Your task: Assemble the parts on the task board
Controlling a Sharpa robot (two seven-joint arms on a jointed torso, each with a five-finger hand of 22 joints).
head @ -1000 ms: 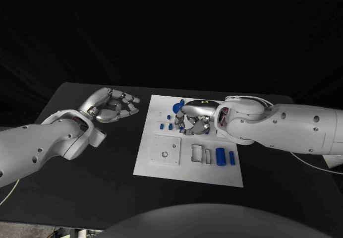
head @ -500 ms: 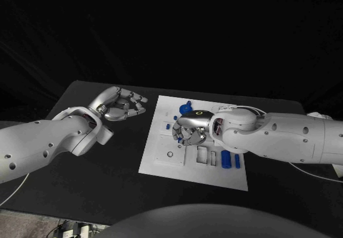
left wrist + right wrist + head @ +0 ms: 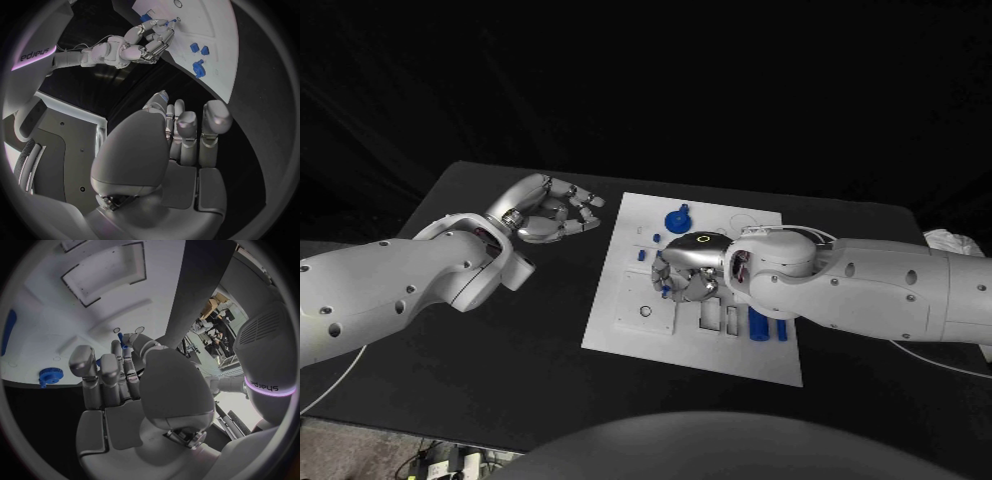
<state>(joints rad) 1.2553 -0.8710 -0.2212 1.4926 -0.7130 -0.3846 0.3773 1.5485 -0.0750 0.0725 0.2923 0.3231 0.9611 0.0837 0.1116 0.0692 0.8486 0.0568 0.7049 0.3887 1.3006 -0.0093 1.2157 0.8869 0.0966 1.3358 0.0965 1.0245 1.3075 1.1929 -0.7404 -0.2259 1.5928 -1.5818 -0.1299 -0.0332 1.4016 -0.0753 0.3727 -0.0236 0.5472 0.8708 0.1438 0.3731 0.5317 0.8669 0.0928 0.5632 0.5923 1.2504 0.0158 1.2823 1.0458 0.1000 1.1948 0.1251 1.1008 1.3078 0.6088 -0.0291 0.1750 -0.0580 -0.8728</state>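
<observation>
The white task board (image 3: 629,338) lies in the middle of the black table. My right hand (image 3: 684,270) hovers low over the board's centre and pinches a small blue peg (image 3: 121,339) at its fingertips. The left wrist view shows that right hand (image 3: 145,44) with the blue peg (image 3: 164,22) at the board (image 3: 212,40). A blue round knob (image 3: 679,217) stands at the board's far edge, and two blue cylinders (image 3: 759,324) lie near its right side. My left hand (image 3: 548,211) floats left of the board with its fingers curled in, holding nothing.
Small blue pieces (image 3: 640,247) stand along the board's left part, near a square recess (image 3: 643,303) and narrow slots (image 3: 718,315). Bare black table (image 3: 488,350) spreads to the left and front. A pale object (image 3: 952,242) lies at the table's far right.
My right hand has come from the board's far part toward its middle with the peg. My left hand's fingers have stayed curled as they were.
</observation>
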